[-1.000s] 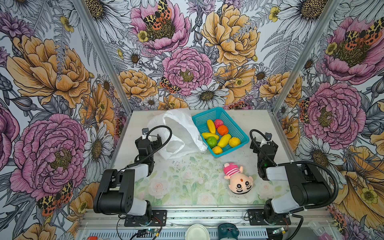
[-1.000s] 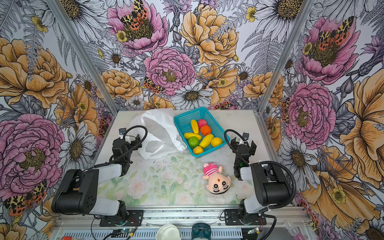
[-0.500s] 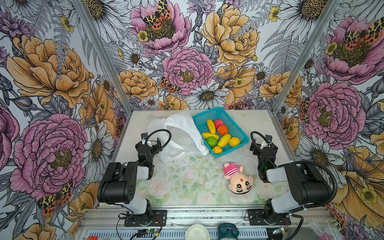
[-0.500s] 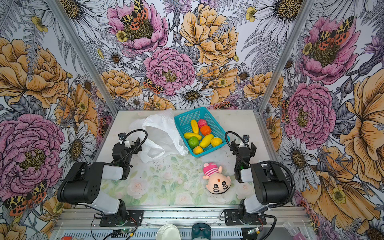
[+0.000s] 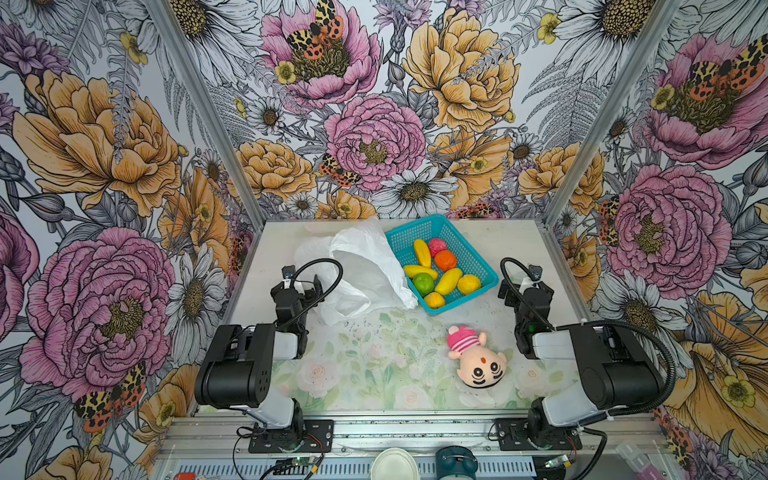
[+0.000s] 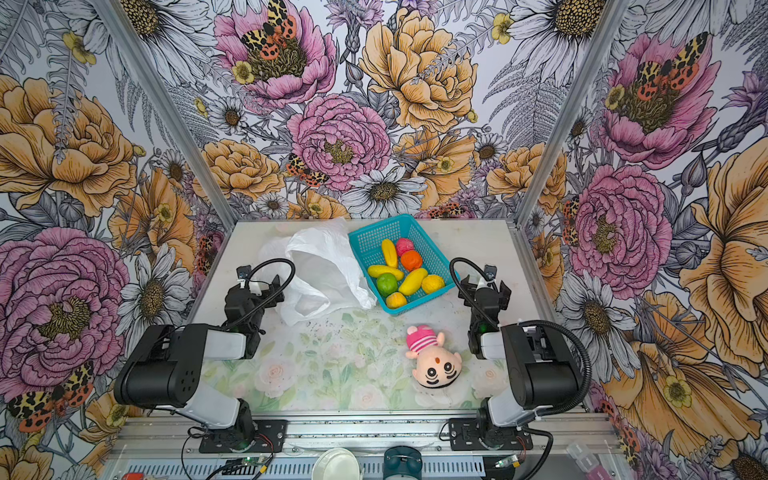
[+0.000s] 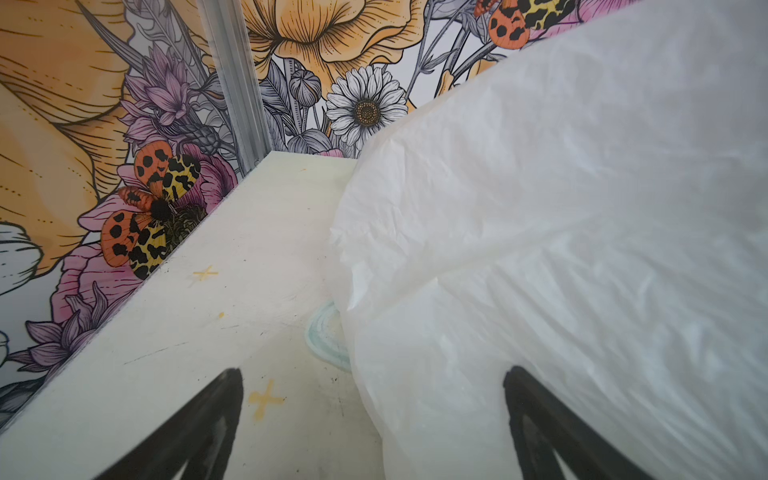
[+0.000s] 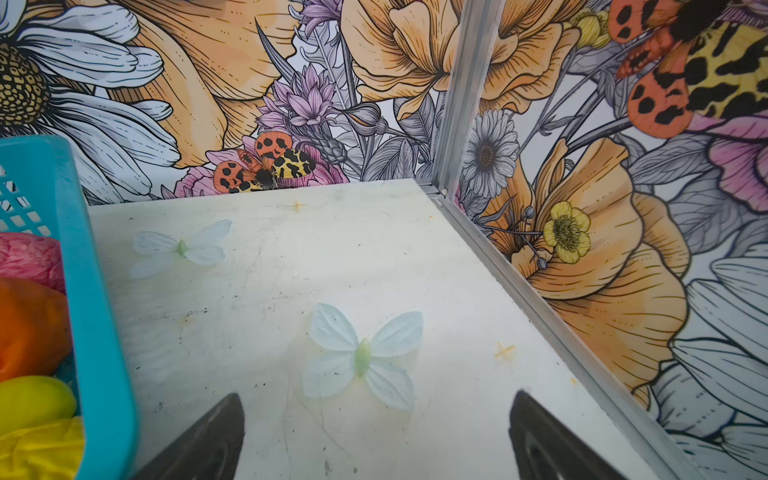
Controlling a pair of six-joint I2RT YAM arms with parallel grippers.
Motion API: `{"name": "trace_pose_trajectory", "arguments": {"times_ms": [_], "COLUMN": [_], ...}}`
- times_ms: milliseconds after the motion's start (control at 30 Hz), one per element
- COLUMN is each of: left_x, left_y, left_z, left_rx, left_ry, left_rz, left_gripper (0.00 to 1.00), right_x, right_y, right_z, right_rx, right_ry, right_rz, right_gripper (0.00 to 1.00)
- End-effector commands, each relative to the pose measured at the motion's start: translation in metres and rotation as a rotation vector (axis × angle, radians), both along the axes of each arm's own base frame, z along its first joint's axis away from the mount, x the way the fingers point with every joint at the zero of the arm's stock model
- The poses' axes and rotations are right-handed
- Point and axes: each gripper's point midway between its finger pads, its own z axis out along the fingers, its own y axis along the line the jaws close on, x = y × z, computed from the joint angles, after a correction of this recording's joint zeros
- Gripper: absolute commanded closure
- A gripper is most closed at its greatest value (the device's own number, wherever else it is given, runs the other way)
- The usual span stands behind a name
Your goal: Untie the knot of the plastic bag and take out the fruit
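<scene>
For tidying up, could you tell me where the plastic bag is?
In both top views the plastic bag lies back left, between left gripper and teal basket.

Your left arm (image 5: 237, 374): black joint housings, white link shells.
Your right arm (image 5: 615, 374): same colours.
Your cables (image 5: 340, 272): black ribbed hoses looped at both wrists.

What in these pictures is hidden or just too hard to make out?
- Inside of the plastic bag: in both top views its own crumpled folds cover it.
- The knot: nowhere to be made out. Of the bag, the left wrist view shows only film.
- The basket and fruit: in the right wrist view, cut off by the picture edge.
</scene>
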Motion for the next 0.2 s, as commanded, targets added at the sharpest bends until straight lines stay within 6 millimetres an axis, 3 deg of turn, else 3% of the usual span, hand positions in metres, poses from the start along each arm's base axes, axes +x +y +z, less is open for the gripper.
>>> {"name": "trace_pose_trajectory", "arguments": {"times_ms": [0, 167], "left_x": [0.005, 0.005], "left_y": [-0.0033, -0.0027], "left_z": [0.0134, 0.0135], "left_rx": [-0.01, -0.01], "left_ry": [-0.047, -0.048], "left_rz": [-0.016, -0.014], "left_gripper": [0.01, 0.01], "right_x": [0.0055, 0.005], "right_y": [0.0022, 0.0016], "right_z": [0.0043, 0.0051], "right_rx": [0.001, 0.0], "right_ry": [-0.012, -0.015], "right_rz": [0.011, 0.01], "right_gripper": [0.01, 0.0]}}
